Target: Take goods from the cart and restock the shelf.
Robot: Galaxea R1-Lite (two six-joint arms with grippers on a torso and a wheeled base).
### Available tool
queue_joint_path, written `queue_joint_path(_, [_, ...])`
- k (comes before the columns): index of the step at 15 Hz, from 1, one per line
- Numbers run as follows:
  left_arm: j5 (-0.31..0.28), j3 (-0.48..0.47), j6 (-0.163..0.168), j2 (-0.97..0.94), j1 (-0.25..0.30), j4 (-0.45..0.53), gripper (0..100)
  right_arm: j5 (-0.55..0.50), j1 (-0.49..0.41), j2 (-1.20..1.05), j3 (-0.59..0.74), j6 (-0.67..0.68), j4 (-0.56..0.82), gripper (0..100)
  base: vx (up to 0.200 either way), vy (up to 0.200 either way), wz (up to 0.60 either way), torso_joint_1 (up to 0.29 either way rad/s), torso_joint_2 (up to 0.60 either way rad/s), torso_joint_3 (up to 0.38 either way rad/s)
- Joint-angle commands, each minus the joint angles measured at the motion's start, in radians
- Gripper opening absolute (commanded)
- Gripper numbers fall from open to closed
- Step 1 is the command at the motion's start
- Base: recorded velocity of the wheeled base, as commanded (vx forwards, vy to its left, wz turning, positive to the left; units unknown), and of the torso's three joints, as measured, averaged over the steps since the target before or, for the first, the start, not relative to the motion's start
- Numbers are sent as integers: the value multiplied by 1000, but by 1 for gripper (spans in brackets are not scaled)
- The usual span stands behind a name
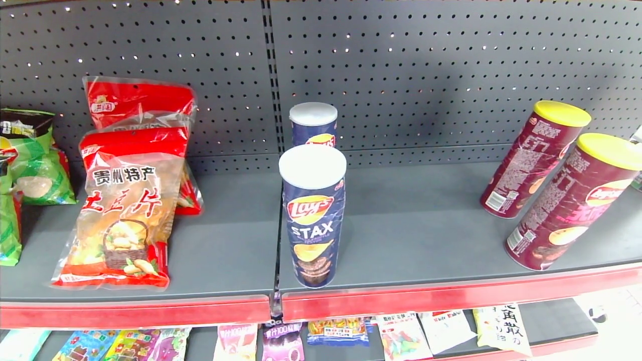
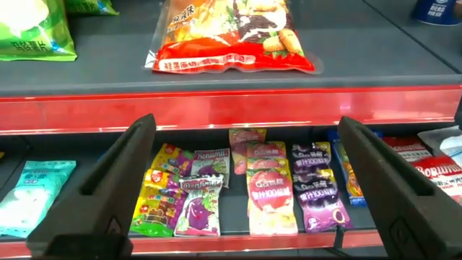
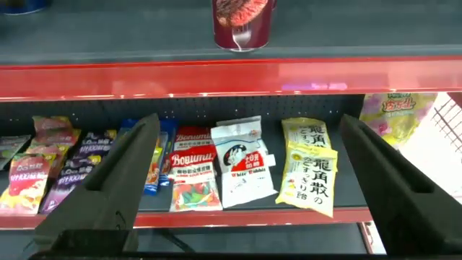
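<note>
A grey metal shelf [image 1: 426, 225] with a red front lip and a perforated back panel [image 1: 401, 75], seen from above and in front. Near the middle, a dark blue chip can [image 1: 313, 220] with a white lid stands upright at the front lip. A second blue can [image 1: 313, 125] stands directly behind it, close to the back panel. To the right, well apart from these, stand two maroon chip cans with yellow lids, the rear maroon can [image 1: 534, 160] just beside the front maroon can [image 1: 572, 200] (both appear tilted from this angle). To the left, a red potato-chip bag [image 1: 125, 210] leans back with another red bag [image 1: 140, 103] propped behind it. Green snack bags [image 1: 32, 160] sit at the far left.

The left gripper [image 2: 245, 126] faces the shelf's red lip at the section holding the red potato-chip bag, its dark fingers [image 2: 108, 195] spread wide with nothing between them. Beyond it, small candy packets [image 2: 271, 188] lie in rows on the lower shelf [image 1: 556, 316].

The right gripper [image 3: 249, 119] is likewise spread and empty, facing the red lip where a maroon can stands. Beyond it on the lower shelf lie a white packet [image 3: 242, 162] and yellow packets [image 3: 310, 166].
</note>
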Motion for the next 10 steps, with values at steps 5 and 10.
queue_joint_path(5, [1,0,0,2,0,0,100,0,0,0,0,7,0,100,0,0,0,0,0,0])
queue_joint_path(10, [-1,0,8,2,1,-2,100,-2,0,0,0,21,-2,100,0,0,0,0,0,0])
